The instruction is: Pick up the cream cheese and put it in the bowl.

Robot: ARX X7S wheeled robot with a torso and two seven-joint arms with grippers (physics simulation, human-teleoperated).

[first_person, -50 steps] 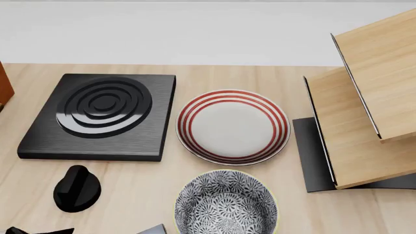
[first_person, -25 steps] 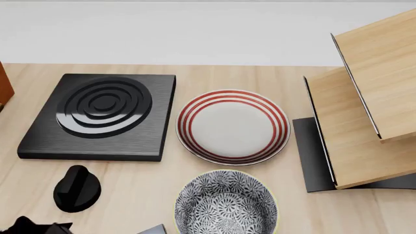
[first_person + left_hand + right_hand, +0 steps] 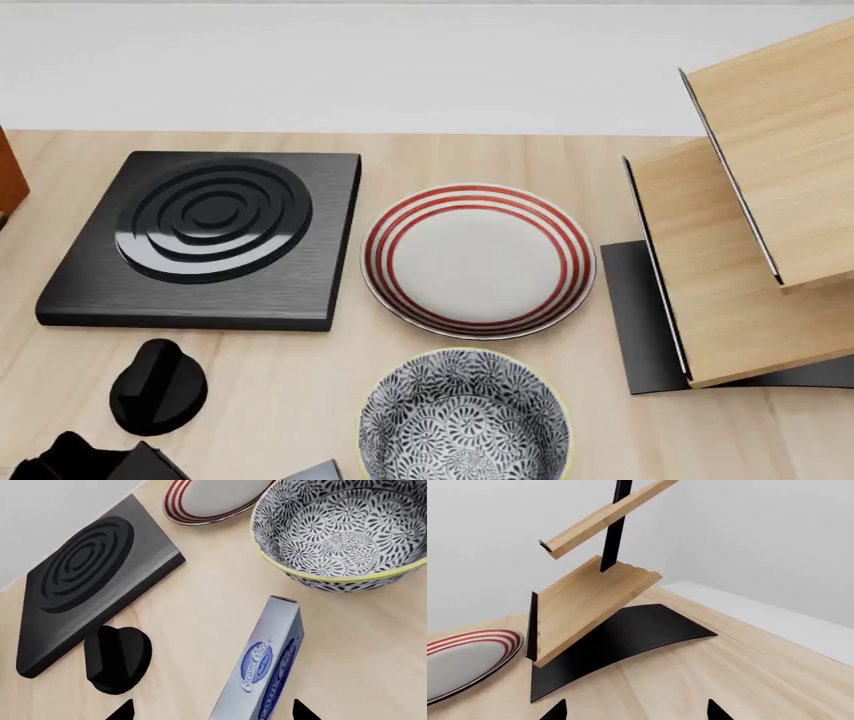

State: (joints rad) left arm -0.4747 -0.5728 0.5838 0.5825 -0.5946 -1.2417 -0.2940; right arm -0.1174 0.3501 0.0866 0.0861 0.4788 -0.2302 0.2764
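Cream cheese lies flat on the counter just beside the bowl. Our left tool hangs over it, fingers apart, so we'd straddle its narrow sides before closing.

A pale wooden worktop with visible grain carries everything, ending at a white wall. On it lies a square black slab with raised concentric rings. Just beside that slab sits a flat white plate with red rings. Nearer the robot stands a deep round bowl with a dark-grey-and-white floral pattern and yellowish rim. A small black knob-shaped object rests near the slab's near edge. A flat silver-grey box with a blue oval label lies on the wood close to the bowl, not touching it. At the right stands a tilted wooden shelf rack on a curved black base plate.
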